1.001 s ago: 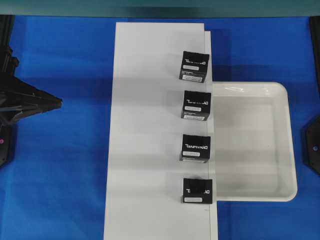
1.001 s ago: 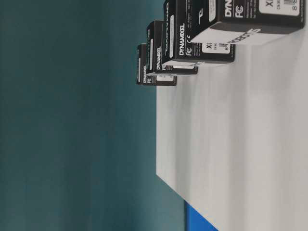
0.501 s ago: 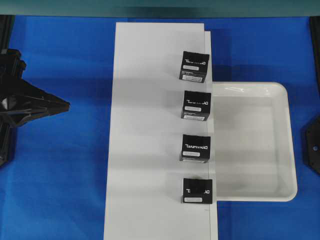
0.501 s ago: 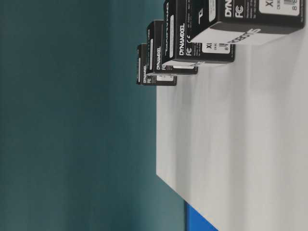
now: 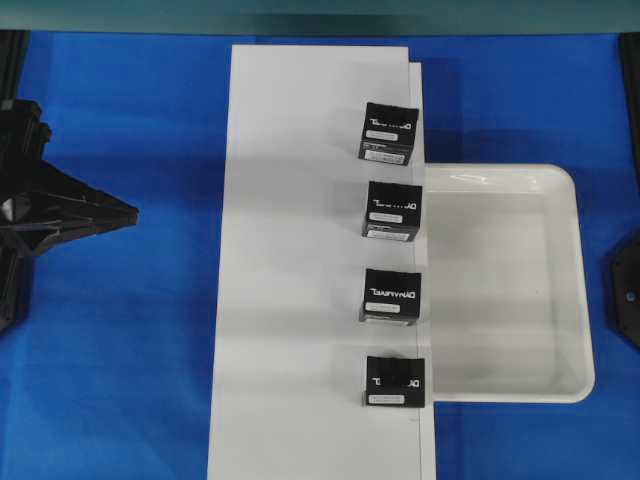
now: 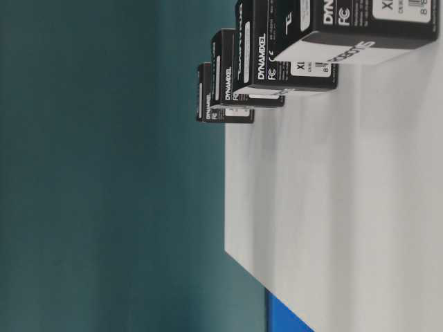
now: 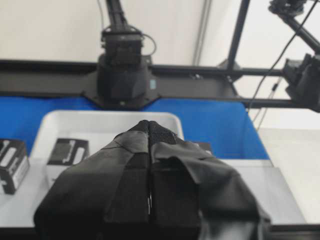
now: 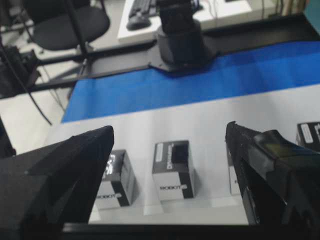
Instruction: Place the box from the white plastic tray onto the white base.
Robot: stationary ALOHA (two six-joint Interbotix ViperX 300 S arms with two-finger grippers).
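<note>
Left gripper [image 5: 125, 212] sits at the left edge of the blue table [image 5: 120, 330], arm level, tip pointing right toward the white base [image 5: 300, 300], well apart from it; fingers [image 7: 135, 150] pressed together, nothing held. Base runs top to bottom in the overhead view, four black boxes in a column along its right edge. The box [image 5: 396, 381] with the grey picture patch is lowest in the column, resting on the base just beside the white plastic tray [image 5: 575, 300]. The other three boxes [image 5: 390, 211] stand above it. Right gripper [image 8: 170, 145] is barely in the overhead view at the right edge; in the wrist view its fingers [image 8: 75, 165] are spread wide, holding nothing, aimed over the boxes.
</note>
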